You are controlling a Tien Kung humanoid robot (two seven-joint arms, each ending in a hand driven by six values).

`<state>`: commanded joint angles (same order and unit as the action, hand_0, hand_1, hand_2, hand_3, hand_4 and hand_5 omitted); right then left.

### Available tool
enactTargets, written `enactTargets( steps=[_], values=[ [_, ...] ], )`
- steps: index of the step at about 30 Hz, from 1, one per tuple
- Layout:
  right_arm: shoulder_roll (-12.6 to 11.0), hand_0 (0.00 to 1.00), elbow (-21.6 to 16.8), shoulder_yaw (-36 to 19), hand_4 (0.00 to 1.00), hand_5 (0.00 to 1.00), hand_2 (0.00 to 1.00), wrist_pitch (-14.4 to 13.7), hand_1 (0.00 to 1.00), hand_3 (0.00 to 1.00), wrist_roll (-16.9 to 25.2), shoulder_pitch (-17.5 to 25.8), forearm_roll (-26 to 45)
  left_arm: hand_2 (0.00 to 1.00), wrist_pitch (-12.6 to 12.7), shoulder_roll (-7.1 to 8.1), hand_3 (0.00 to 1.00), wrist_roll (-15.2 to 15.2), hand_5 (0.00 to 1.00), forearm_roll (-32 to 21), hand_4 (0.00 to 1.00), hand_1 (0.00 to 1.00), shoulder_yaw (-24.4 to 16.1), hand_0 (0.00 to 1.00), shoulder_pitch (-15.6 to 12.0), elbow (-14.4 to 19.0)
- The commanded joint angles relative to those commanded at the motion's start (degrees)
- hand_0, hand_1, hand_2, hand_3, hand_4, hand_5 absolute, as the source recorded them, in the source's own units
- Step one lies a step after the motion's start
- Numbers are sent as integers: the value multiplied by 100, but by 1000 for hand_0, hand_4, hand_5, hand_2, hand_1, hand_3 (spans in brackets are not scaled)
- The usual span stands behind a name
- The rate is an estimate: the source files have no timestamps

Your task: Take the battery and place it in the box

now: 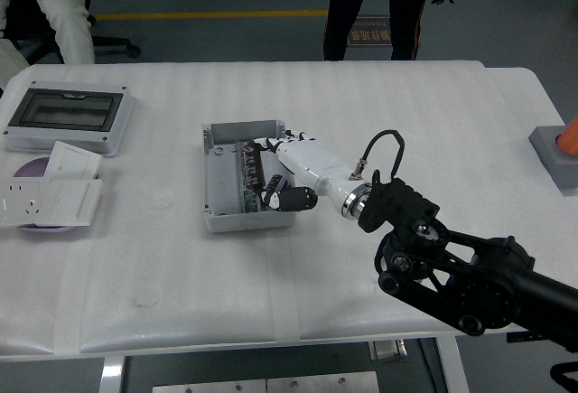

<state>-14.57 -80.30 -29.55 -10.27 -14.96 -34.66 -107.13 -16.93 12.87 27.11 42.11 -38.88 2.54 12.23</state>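
Note:
A grey open box (226,217) lies at the middle of the white table, with dark parts inside along its middle. My right hand (282,192), white with black fingertips, reaches in from the lower right and hangs over the box's right side. Its fingers curl down into the box around a small dark battery (273,187), which is mostly hidden by the fingers. The black right arm (452,271) stretches across the table's right front. My left arm is out of view.
A grey enclosure with a dark window lid (68,117) sits at the far left, and white socket plates (50,199) lie in front of it. A grey block with an orange piece (555,154) is at the right edge. A person (370,4) stands beyond the far side.

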Motion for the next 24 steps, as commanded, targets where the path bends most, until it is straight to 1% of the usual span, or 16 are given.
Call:
enactTargets(
  steps=[11,12,15,17,18,23,24],
  values=[
    [12,998,113,-70,633,372,852,44,832,968,27,17,32,558,-36,7,572,42,19,39,677,595,-37,360,6,0],
    [14,998,125,-80,740,449,854,45,830,969,30,24,40,557,-39,9,572,43,9,44,678,594,-40,360,8,0],
    [-1,998,149,-158,740,449,854,33,830,969,46,68,86,557,-41,14,572,48,9,56,678,594,-51,360,15,-1],
    [-64,998,132,-304,740,449,854,15,830,969,61,133,122,557,-40,21,572,51,9,59,678,594,-57,360,23,-2],
    [-109,998,118,-391,847,464,857,7,832,972,68,168,150,554,-38,24,573,51,2,53,673,592,-57,359,26,-2],
    [-461,998,8,-954,847,464,857,-32,832,972,87,391,257,554,-36,44,573,68,2,51,673,592,-67,359,18,0],
    [-547,998,-22,-1084,884,488,857,-42,831,972,96,444,288,555,-36,46,574,75,2,53,673,592,-73,358,12,1]
  ],
)
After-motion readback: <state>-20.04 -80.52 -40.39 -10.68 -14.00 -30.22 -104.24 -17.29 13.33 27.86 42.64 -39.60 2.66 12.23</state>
